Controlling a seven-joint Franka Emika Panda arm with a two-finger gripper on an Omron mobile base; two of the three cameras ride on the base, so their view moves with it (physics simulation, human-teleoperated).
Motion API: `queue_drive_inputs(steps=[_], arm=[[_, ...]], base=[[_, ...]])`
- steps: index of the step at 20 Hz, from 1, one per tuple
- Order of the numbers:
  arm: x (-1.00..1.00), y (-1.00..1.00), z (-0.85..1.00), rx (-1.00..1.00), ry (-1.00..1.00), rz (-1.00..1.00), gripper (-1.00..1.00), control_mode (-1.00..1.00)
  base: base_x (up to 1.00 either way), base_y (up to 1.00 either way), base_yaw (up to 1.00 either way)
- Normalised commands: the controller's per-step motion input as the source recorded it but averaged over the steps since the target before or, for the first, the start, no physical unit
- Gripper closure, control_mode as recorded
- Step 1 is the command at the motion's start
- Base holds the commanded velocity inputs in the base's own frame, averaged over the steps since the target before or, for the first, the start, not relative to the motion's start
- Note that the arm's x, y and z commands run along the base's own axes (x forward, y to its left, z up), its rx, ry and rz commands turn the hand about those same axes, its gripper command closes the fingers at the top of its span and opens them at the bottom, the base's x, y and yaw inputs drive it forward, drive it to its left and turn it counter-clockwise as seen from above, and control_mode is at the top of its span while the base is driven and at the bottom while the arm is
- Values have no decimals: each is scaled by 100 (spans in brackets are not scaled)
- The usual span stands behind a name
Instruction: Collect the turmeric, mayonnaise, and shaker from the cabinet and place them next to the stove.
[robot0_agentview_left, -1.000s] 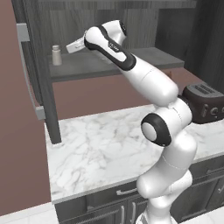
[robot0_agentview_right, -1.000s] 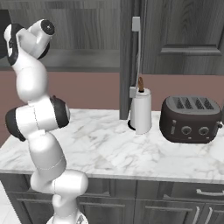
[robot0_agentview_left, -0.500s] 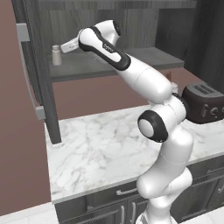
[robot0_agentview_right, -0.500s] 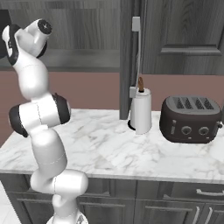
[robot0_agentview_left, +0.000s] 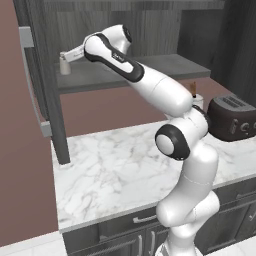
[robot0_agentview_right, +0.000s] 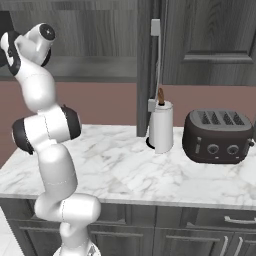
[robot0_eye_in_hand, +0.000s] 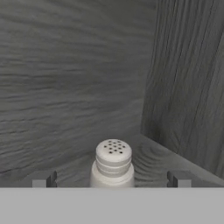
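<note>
Hand view: shaker (robot0_eye_in_hand: 113, 164) at 6 o'clock between the gripper (robot0_eye_in_hand: 112, 179)'s 2 wide-spread, empty fingers (robot0_eye_in_hand: 43, 180). Right base view adds toaster (robot0_agentview_right: 217, 136), paper towel roll (robot0_agentview_right: 161, 126).

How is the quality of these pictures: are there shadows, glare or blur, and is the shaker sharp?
Hand view: the shaker is fairly sharp, its cap holes visible, under soft even light with no glare; the open claw frames it. Left base view: the shaker is small and soft-edged, the cabinet interior dim. Right base view: the toaster casts only a faint shadow on the counter.
</note>
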Motion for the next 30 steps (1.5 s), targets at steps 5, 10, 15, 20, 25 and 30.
queue_drive_inputs(steps=[5, 10, 15, 20, 25, 30], arm=[[8, 4, -12, 0, 0, 0, -100, -100], [6, 4, -11, 0, 0, 0, -100, -100], [7, 7, -10, 0, 0, 0, -100, -100], [9, 12, -11, 0, 1, 0, -100, -100], [8, 14, -10, 0, 1, 0, -100, -100], [10, 15, -9, 0, 0, 0, 100, -100]], base=[[0, 0, 0], [0, 0, 0], [0, 0, 0], [0, 0, 0], [0, 0, 0], [0, 0, 0]])
